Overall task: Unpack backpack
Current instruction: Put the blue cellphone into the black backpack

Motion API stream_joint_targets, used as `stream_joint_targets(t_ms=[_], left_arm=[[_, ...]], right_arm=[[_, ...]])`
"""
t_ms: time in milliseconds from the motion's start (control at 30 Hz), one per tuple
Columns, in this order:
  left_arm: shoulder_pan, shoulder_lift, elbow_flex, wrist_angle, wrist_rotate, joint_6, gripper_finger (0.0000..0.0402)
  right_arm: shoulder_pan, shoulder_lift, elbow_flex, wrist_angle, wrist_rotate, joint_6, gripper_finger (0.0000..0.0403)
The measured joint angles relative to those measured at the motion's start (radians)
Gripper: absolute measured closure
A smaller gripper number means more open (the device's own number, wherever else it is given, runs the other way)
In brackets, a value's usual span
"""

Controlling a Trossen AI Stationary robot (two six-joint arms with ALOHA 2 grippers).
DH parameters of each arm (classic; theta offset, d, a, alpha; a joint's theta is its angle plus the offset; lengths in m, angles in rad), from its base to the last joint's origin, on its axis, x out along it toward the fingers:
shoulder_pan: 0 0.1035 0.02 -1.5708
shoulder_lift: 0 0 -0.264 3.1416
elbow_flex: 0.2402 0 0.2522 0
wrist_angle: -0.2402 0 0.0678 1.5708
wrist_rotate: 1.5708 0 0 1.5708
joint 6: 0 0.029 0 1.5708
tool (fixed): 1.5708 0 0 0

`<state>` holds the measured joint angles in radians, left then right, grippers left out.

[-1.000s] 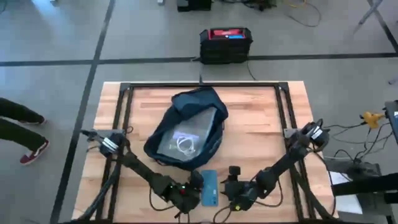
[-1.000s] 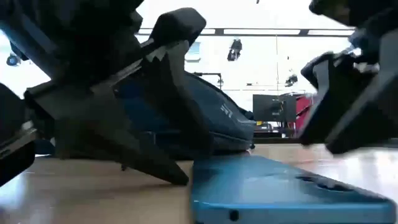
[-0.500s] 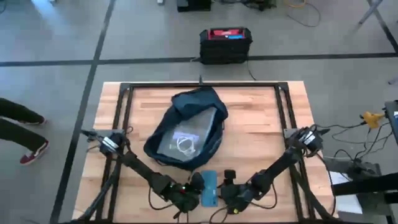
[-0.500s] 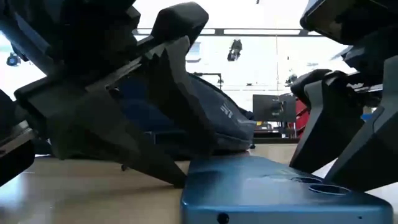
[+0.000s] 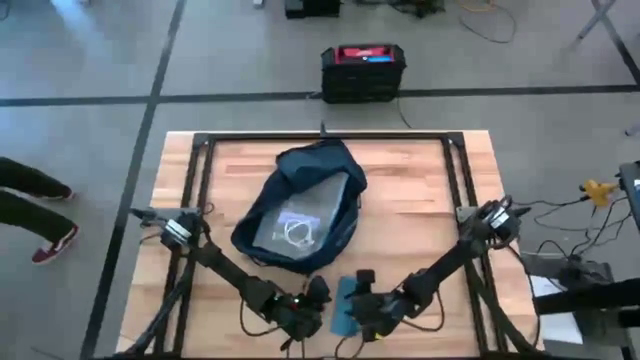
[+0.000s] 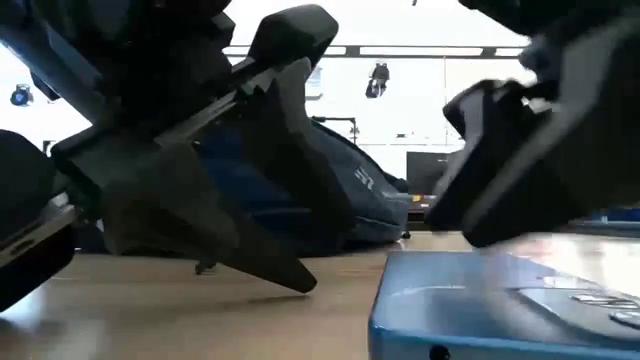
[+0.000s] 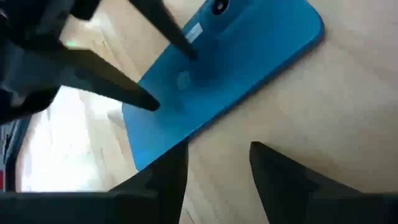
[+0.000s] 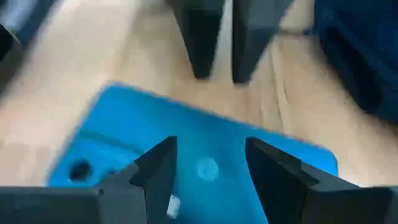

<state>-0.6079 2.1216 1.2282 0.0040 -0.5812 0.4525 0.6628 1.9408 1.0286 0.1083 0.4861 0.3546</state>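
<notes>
Near edge of the wooden surface [image 5: 420, 190]: a flat blue phone [image 5: 345, 305] lies camera-side up, with both grippers low on either side of it. The left gripper [image 5: 318, 297] sits just beside the phone's left edge; its fingers [image 7: 168, 180] stand parted with bare wood between them, holding nothing, their tips close by the phone's edge. The right gripper [image 5: 362, 300] is over the phone's right side; its fingers [image 8: 158, 171] are also apart, hanging above the blue back [image 8: 186, 155] with nothing pinched between them. Whether the tips touch the phone cannot be told. In the low view the phone [image 6: 500, 310] fills the foreground, dark gripper bodies looming above it.

Mid-surface, behind the grippers and a little left of centre: the backpack [image 5: 300, 205], dark navy, lying unzipped with its flap spread toward the far side. The pale lining shows in the opening, and a coiled white cable [image 5: 298, 233] rests inside on something flat. The bag is apart from both grippers.

Both arms run back to their bases at the left and right edges of the surface.

Beyond the far edge, on the floor: a black box with a red top [image 5: 364, 68]. At far left, a person's legs and a red shoe [image 5: 52, 245] on the floor.
</notes>
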Motion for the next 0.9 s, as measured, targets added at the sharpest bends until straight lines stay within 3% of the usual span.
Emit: stream_joint_targets(t_ms=[233, 367, 900], left_arm=[[0.002, 0.000, 0.000, -0.002, 0.008, -0.006, 0.0244], [0.002, 0.000, 0.002, 0.026, 0.024, 0.048, 0.0244], [0.037, 0.013, -0.002, 0.080, 0.100, 0.042, 0.0244]], right_arm=[[0.027, -0.063, 0.061, -0.234, -0.059, 0.008, 0.0222], [0.042, -0.053, 0.079, -0.367, -0.150, -0.020, 0.0222], [-0.038, 0.013, 0.121, -0.403, -0.181, -0.328, 0.0222]])
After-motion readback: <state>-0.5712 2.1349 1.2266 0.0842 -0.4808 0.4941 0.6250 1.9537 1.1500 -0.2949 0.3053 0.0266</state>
